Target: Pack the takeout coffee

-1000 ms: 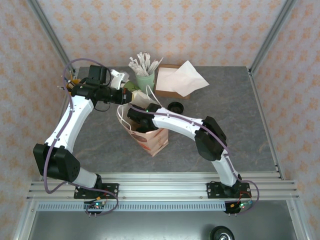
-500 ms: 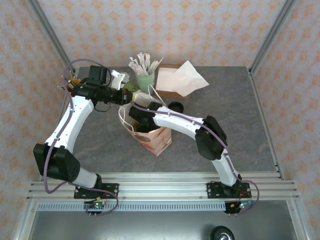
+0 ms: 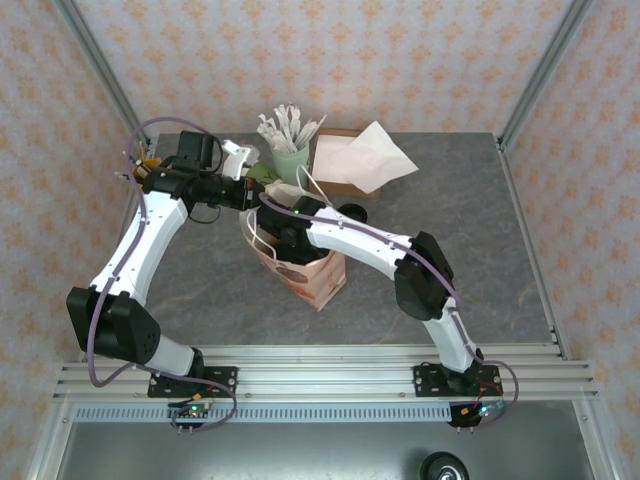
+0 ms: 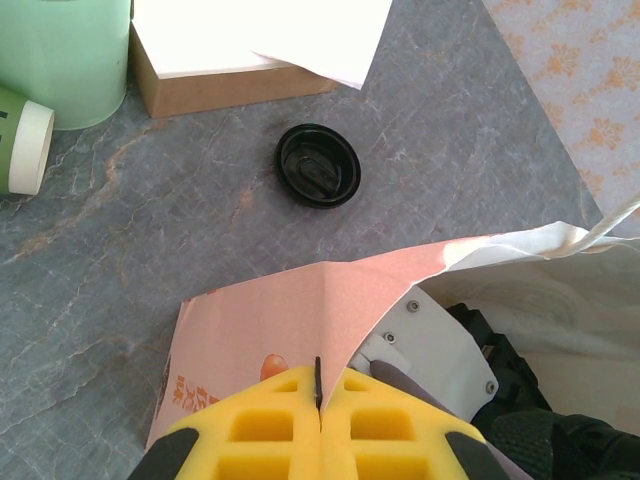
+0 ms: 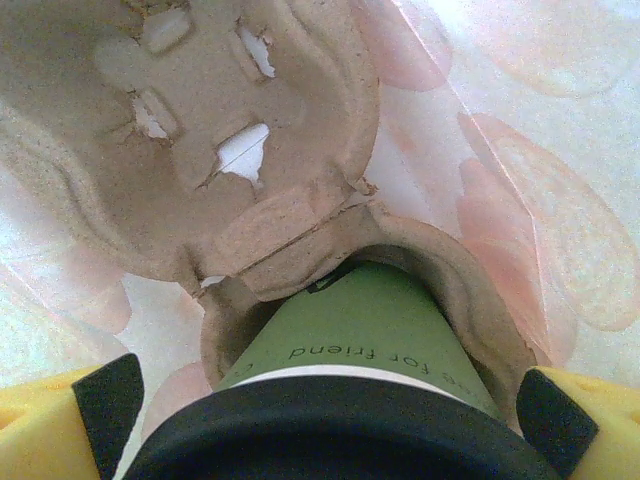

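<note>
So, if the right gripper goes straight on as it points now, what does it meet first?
Most likely the black lid of the takeout coffee, which sits directly between its fingers in the cardboard carrier.

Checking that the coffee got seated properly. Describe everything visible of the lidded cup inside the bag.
The takeout coffee is an olive green paper cup with dark print, a cream band under its round black plastic lid. It sits bottom-first in one pocket of a brown moulded-pulp carrier inside the pinkish paper bag; the pulp rim wraps its lower wall. The open right gripper flanks the lid.
</note>
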Available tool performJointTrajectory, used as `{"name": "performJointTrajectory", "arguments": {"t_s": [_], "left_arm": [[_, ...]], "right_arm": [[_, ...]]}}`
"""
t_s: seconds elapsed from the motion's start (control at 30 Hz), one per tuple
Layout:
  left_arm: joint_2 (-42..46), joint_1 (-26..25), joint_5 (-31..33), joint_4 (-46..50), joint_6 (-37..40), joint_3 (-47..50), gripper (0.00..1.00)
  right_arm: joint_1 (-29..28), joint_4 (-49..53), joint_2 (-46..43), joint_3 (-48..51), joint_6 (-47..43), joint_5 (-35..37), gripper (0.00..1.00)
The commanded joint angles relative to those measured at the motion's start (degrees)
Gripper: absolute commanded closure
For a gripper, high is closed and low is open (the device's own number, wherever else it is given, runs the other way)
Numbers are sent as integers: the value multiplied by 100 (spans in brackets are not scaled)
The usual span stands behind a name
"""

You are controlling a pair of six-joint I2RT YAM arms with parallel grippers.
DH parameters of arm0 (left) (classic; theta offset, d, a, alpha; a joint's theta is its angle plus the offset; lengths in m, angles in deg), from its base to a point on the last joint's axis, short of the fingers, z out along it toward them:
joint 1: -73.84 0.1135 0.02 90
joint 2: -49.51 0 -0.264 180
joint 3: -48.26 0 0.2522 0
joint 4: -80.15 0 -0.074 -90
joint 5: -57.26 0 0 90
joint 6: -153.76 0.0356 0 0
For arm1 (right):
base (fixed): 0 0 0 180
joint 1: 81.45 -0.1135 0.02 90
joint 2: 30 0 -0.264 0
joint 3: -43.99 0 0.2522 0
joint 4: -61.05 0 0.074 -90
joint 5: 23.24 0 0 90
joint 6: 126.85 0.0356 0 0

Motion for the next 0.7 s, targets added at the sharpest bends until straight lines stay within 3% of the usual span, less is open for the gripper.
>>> {"name": "performJointTrajectory", "arguments": {"t_s": [0.0, 0.3, 0.67], "left_arm": [[119, 5, 255, 196, 117, -93, 100], [93, 5, 302, 205, 56, -119, 100], [75, 4, 475, 197, -114, -179, 100]], "right_arm": [[35, 371, -303, -295, 68, 438, 1], [53, 467, -550, -1432, 102, 1201, 0], [57, 310, -891, -1924, -83, 1582, 0]]}}
